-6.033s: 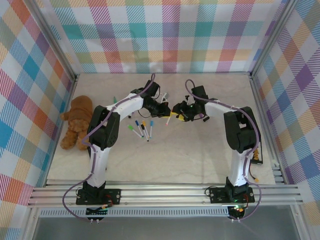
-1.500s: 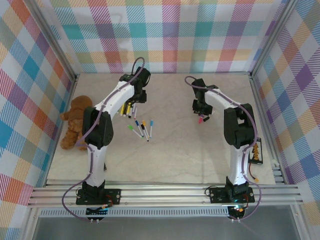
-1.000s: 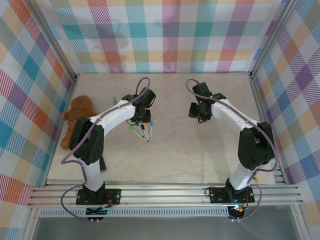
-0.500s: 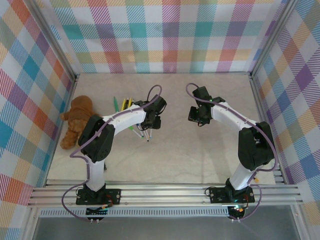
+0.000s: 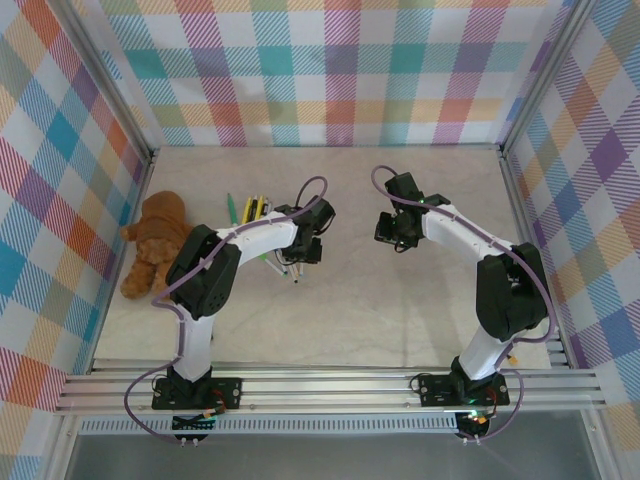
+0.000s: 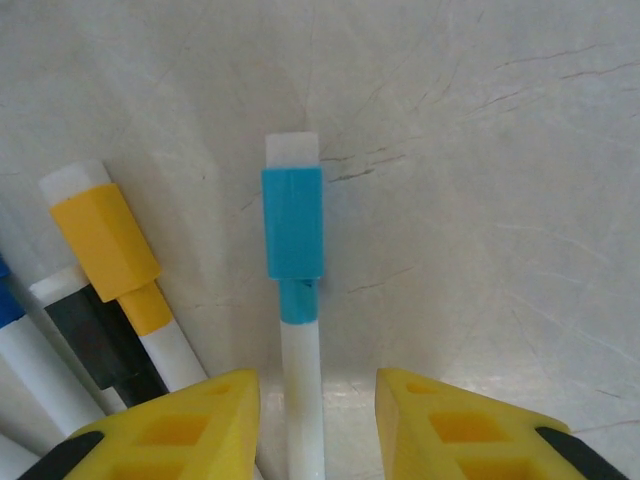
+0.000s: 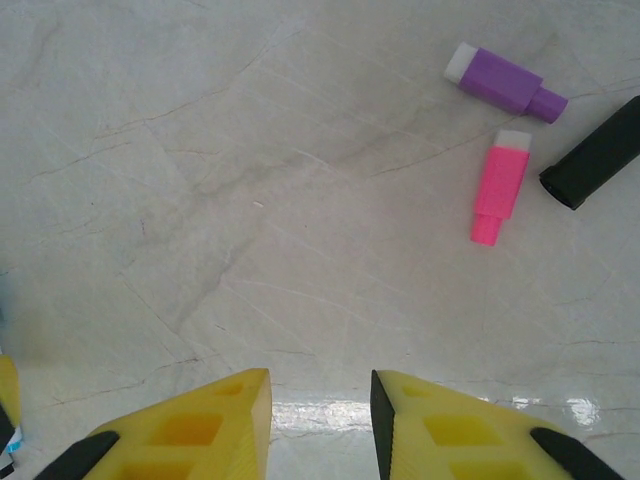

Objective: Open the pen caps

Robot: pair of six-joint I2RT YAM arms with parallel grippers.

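Left claw [image 6: 317, 385] hangs part-open astride a white pen [image 6: 302, 400], clear of its barrel, the blue cap [image 6: 293, 222] on its end just ahead. Right claw [image 7: 320, 378], part-open and empty, hovers over the desk [image 7: 250, 150]; a pink cap [image 7: 498, 190] and a purple cap [image 7: 503, 82] lie loose ahead, rightward.

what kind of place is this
Probably a robot test cell: plaid walls enclose the tabletop, and the left arm and right arm are bolted to an aluminium frame rail at its near edge.
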